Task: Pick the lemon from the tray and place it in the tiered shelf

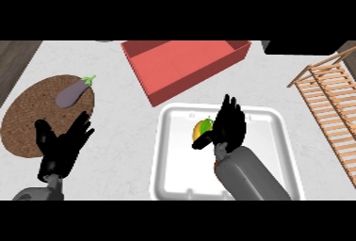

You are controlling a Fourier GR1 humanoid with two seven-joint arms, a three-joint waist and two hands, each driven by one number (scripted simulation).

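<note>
Nearest me, my left hand (61,143) rests open, fingers up, at the lower left over the edge of a round brown mat (31,127). My right hand (226,124) is over the white tray (173,174), fingers stretched out, thumb beside the lemon (202,127), which lies in the tray, partly hidden; nothing is gripped. Farther out, an eggplant (73,92) lies on the mat. A red bin (184,61) sits beyond the tray, and the wooden tiered shelf (334,103) stands at right.
</note>
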